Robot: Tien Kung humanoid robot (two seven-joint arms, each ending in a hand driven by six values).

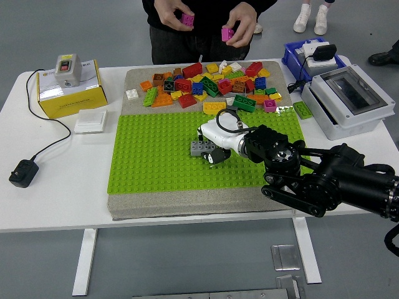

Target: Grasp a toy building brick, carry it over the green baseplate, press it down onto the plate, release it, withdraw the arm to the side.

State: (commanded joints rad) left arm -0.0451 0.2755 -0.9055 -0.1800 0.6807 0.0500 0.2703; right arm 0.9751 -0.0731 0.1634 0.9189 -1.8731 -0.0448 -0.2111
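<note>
The green baseplate (156,156) lies on a grey mat in the middle of the table. My right hand (212,149), white with a black forearm, reaches in from the right over the plate's middle. Its fingers are curled on a grey brick (199,147), which sits low at the plate's surface; whether its studs are seated I cannot tell. A pile of loose bricks (206,84) in several colours lies on the mat beyond the plate. The left arm is out of view.
A person at the far side holds a magenta brick (187,20) in one hand and another (227,34) in the other. A yellow box (68,93) with a switch stands at the left, a grey case (349,99) and a blue bin (308,53) at the right. A black adapter (23,172) lies at the near left.
</note>
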